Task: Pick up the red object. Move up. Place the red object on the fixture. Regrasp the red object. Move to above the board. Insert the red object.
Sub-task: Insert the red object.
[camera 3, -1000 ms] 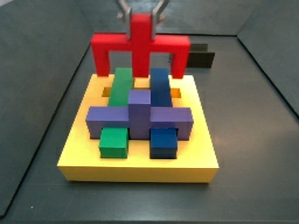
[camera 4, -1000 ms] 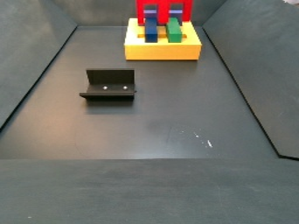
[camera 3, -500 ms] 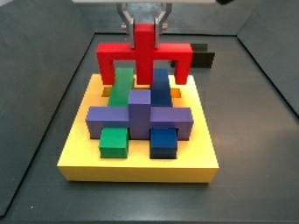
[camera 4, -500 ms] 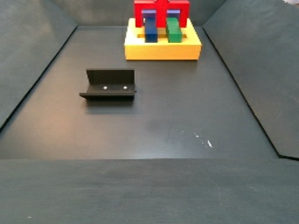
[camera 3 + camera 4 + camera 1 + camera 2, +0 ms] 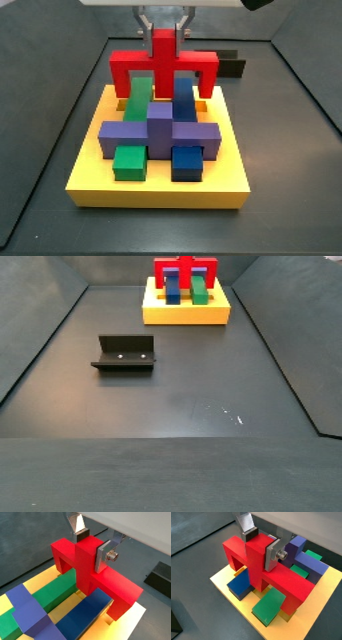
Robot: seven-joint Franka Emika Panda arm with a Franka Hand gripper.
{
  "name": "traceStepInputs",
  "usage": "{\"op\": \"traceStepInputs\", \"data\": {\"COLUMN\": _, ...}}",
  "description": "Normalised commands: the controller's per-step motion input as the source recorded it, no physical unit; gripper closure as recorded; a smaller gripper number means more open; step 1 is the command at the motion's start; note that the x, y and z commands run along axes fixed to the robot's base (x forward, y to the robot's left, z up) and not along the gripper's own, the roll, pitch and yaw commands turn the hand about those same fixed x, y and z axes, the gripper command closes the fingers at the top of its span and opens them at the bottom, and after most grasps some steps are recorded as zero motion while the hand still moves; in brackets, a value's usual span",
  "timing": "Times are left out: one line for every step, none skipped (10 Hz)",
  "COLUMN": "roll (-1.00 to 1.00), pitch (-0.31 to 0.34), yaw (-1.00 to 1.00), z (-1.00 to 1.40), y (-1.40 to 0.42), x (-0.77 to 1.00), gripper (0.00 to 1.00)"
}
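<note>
The red object [image 5: 163,64] hangs stub-up, legs down, over the far end of the yellow board [image 5: 160,191]. My gripper [image 5: 163,34] is shut on its centre stub from above. In both wrist views the silver fingers clamp the stub of the red object [image 5: 87,562] [image 5: 254,562], with the gripper [image 5: 92,546] [image 5: 261,546] straight above the board [image 5: 37,579] [image 5: 238,602]. The legs straddle the long green block [image 5: 140,95] and long blue block [image 5: 182,95]. I cannot tell whether the legs touch the board. The dark fixture [image 5: 124,353] stands apart on the floor, empty.
A purple cross-shaped block [image 5: 160,130] sits mid-board, with the near ends of the long green block [image 5: 130,160] and long blue block [image 5: 187,162] in front of it. Grey walls enclose the dark floor [image 5: 174,426]. The fixture [image 5: 231,66] shows just behind the board.
My gripper has lowered the red object towards the far end of the board, most of it in the earlier half second. The grip is unchanged.
</note>
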Motion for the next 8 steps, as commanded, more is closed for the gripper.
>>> {"op": "traceStepInputs", "data": {"roll": 0.06, "pitch": 0.0, "yaw": -0.01, "z": 0.37, "y": 0.0, "x": 0.0, "gripper": 1.0}}
{"op": "traceStepInputs", "data": {"roll": 0.07, "pitch": -0.03, "yaw": 0.0, "z": -0.05, "y": 0.0, "x": -0.02, "gripper": 1.0}}
{"op": "traceStepInputs", "data": {"roll": 0.1, "pitch": -0.124, "yaw": 0.0, "z": -0.32, "y": 0.0, "x": -0.09, "gripper": 1.0}}
{"op": "traceStepInputs", "data": {"roll": 0.12, "pitch": -0.084, "yaw": 0.0, "z": -0.4, "y": 0.0, "x": 0.0, "gripper": 1.0}}
{"op": "traceStepInputs", "data": {"roll": 0.06, "pitch": -0.063, "yaw": 0.0, "z": -0.3, "y": 0.0, "x": 0.0, "gripper": 1.0}}
{"op": "traceStepInputs", "data": {"roll": 0.06, "pitch": -0.034, "yaw": 0.0, "z": -0.37, "y": 0.0, "x": 0.01, "gripper": 1.0}}
{"op": "traceStepInputs", "data": {"roll": 0.08, "pitch": -0.034, "yaw": 0.0, "z": -0.41, "y": 0.0, "x": 0.0, "gripper": 1.0}}
{"op": "traceStepInputs", "data": {"roll": 0.08, "pitch": -0.05, "yaw": 0.0, "z": -0.43, "y": 0.0, "x": 0.0, "gripper": 1.0}}
